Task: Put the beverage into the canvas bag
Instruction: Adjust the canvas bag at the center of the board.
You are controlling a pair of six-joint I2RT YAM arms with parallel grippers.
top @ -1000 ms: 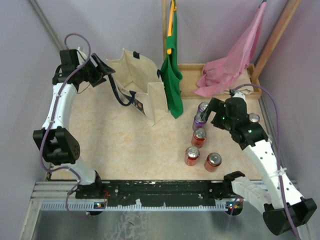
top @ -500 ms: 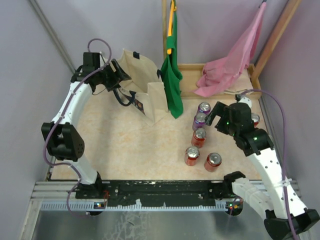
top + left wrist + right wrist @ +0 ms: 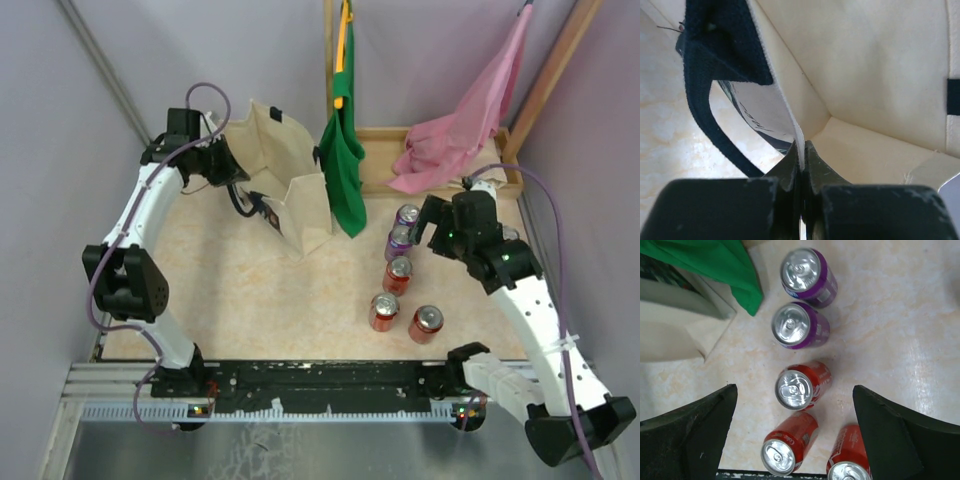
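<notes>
Bag held, drink untouched: our left gripper (image 3: 801, 150) has its jaws pressed together on the left-hand rim of the canvas bag (image 3: 290, 170), pinching the cream cloth just beside a navy strap (image 3: 715, 55). The bag stands upright near the far left corner of the bench (image 3: 230, 290). What we see of its inside is bare.

Our right gripper (image 3: 794, 390) hangs with fingers spread wide over the cans (image 3: 383, 312) clustered right of the bench's middle. A red can (image 3: 797, 387) sits squarely between the fingers and two purple cans (image 3: 807, 272) stand just beyond it; the gripper touches none.

We judge the task barely begun: no beverage is grasped, lifted or bagged. Which can is meant we cannot say for sure, though the red one lies in line. Closing on a can, carrying it across and releasing it all lie ahead.
</notes>
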